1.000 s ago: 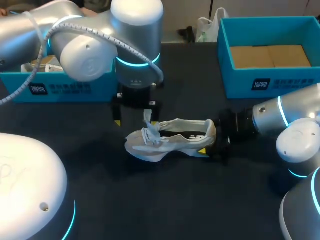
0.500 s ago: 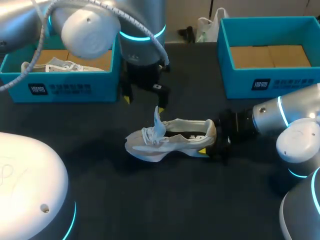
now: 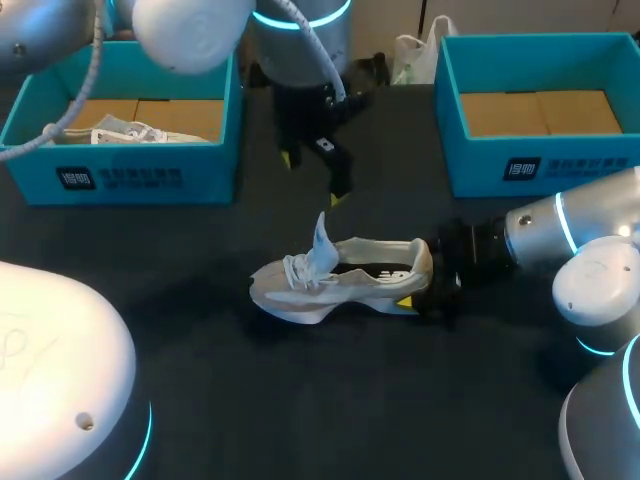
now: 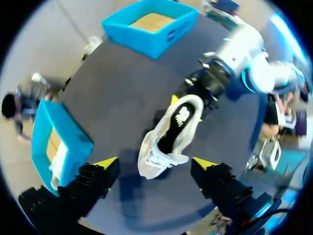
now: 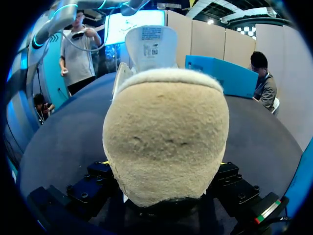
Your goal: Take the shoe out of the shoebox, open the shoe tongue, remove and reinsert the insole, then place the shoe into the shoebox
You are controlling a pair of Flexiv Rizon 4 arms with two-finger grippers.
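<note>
The left hand [image 3: 313, 177] hung released and empty above the shoe [image 3: 340, 282], its yellow-tipped fingers spread wide. The shoe lay on the tabletop [image 3: 300, 400] below and ahead of that hand with its tongue [image 3: 321, 238] standing upright, while the right hand [image 3: 422, 288] clasped the heel from both sides.

shoe [image 3: 330, 285]: white, upright on sole | tongue [image 3: 320, 238]: raised | shoebox [image 3: 540, 160]: blue, open
</note>
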